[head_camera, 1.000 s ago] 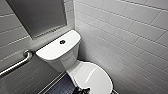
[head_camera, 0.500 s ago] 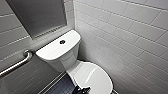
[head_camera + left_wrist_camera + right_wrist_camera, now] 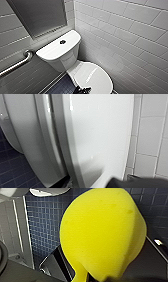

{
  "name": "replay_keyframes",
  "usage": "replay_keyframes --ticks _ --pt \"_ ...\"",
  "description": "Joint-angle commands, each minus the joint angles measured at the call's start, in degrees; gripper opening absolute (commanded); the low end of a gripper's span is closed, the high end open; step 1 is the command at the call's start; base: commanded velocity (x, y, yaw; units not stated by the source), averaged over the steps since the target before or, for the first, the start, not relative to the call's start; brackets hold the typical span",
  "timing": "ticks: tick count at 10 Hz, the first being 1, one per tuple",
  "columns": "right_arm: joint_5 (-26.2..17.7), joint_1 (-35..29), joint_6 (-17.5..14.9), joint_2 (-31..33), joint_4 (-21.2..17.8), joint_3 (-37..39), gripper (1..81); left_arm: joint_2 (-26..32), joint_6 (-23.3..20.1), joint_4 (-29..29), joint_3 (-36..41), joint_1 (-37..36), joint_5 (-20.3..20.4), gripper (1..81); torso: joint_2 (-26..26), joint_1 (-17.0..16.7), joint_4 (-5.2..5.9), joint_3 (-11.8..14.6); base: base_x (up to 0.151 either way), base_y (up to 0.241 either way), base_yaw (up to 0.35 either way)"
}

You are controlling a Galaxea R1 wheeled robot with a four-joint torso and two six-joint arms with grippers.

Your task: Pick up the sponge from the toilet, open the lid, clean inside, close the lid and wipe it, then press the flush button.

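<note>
Yellow sponge (image 3: 102,235) is pinched in your right hand (image 3: 100,276). Left hand (image 3: 82,90) sits at the lid's (image 3: 96,77) six o'clock rim, grip I cannot tell. Glossy plastic: a shallow hook could slip, slamming it.

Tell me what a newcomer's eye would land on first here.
The bright yellow sponge, looming close in the right wrist view against dark blue floor tiles. Next the white toilet in the grey-tiled corner, its lid down, with the dark flush button mid-tank.
</note>
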State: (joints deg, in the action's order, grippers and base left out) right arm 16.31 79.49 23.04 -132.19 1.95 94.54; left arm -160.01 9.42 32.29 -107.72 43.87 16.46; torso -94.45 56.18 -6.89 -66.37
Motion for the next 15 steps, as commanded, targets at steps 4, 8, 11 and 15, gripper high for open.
replay_keyframes --ticks 4,8,11,15 --pt "-3.6 -0.8 0.1 2.4 1.1 -1.1 1.0 -8.3 -0.1 -1.4 -11.0 -3.4 -2.8 81.1 0.0 0.0 0.02 0.0 0.0 0.0 0.0" --pt "-3.5 -1.1 0.1 2.1 1.1 -1.0 1.0 -6.0 0.0 -1.5 -5.5 -3.9 -2.2 81.1 0.0 0.0 0.02 0.1 0.0 0.0 0.0" --pt "-3.6 -1.2 -0.1 1.8 1.2 -1.3 1.0 0.8 1.7 -1.6 7.5 -5.0 0.8 81.1 0.0 0.0 0.02 0.1 0.0 0.0 0.0" --pt "-3.6 -1.3 -0.1 1.4 1.2 -1.1 1.0 2.6 7.3 -1.7 9.4 -6.1 1.2 81.1 0.0 0.0 0.0 0.0 0.0 0.0 0.0"
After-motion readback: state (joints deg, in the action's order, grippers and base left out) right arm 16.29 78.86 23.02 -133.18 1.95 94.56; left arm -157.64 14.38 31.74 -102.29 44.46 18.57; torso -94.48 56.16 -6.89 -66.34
